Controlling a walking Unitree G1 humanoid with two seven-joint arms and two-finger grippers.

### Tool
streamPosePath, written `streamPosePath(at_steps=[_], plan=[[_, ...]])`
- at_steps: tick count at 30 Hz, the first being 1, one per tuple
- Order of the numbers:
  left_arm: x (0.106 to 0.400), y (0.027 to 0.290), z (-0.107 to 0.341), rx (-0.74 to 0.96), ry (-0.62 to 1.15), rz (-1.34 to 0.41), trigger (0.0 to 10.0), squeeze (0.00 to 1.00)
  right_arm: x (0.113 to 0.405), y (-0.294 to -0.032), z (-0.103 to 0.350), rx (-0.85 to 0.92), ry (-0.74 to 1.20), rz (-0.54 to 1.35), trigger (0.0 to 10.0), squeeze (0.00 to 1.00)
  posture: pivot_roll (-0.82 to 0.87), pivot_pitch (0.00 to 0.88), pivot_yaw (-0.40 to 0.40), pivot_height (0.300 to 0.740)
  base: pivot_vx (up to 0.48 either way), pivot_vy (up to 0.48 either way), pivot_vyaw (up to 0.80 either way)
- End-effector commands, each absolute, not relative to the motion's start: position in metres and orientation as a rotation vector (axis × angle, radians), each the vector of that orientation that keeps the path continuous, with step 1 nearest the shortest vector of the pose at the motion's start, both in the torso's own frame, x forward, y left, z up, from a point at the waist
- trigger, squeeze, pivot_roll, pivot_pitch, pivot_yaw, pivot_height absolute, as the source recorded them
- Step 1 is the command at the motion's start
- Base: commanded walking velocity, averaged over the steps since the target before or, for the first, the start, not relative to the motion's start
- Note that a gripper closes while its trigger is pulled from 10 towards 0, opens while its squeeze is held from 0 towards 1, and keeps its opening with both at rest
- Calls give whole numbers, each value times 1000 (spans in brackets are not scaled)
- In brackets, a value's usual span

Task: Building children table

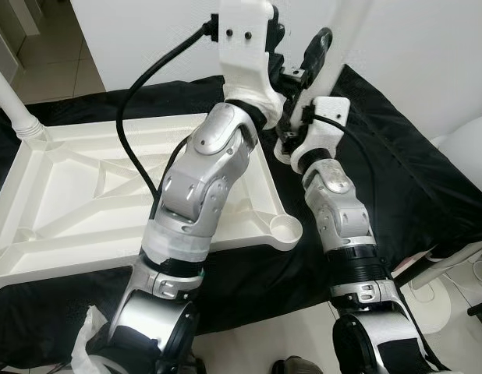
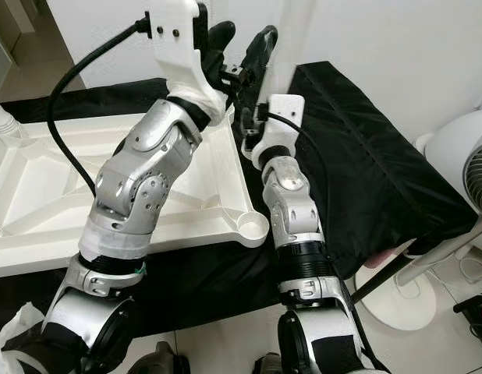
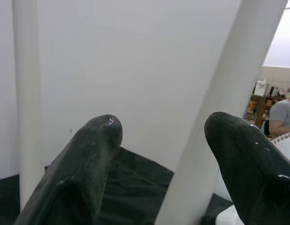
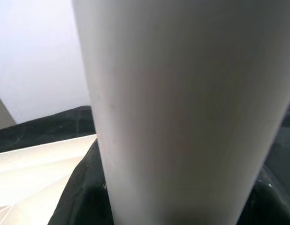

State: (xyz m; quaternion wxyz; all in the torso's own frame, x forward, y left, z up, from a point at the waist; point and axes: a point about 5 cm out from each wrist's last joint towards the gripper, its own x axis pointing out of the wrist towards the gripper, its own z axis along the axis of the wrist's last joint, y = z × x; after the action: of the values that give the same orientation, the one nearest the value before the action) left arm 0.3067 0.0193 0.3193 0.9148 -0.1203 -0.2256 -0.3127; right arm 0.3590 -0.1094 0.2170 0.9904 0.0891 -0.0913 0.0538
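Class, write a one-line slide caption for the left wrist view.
Left gripper with jaws open around a white table leg, a second leg standing beside it.

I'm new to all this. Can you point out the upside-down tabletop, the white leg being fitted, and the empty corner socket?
tabletop (image 1: 85, 195), left eye view, ribbed underside.
white leg (image 4: 182, 103), right wrist view, mid-shaft.
corner socket (image 1: 285, 228), left eye view, round cup.

Silver arms, white wrists, black cables.
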Motion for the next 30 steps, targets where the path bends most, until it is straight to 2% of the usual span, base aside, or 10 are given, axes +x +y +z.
streamPosePath(at_steps=[1, 9, 11, 15, 19, 30], plan=[[304, 24, 314, -198, -469, -686, 10000, 0, 357, -116, 213, 213, -166, 65, 10000, 0, -69, 4, 24, 740, 0, 0, 0], [306, 36, 298, -135, -446, -652, 10000, 0, 348, -118, 204, 177, -149, 73, 10000, 0, -73, 17, 30, 740, 0, 0, 0], [306, 42, 281, -56, -429, -642, 10000, 0, 342, -118, 199, 155, -146, 92, 10000, 0, -81, 31, 38, 740, 0, 0, 0], [306, 44, 273, -21, -413, -643, 10000, 0, 338, -118, 197, 146, -149, 103, 10000, 0, -80, 32, 39, 740, 0, 0, 0], [300, 54, 253, 49, -381, -643, 10000, 0, 321, -114, 192, 41, -207, 203, 10000, 0, -75, 30, 39, 740, 0, 0, 0], [290, 68, 232, 137, -363, -664, 10000, 0, 305, -109, 178, -21, -217, 294, 10000, 0, -67, 27, 26, 740, 0, 0, 0]])
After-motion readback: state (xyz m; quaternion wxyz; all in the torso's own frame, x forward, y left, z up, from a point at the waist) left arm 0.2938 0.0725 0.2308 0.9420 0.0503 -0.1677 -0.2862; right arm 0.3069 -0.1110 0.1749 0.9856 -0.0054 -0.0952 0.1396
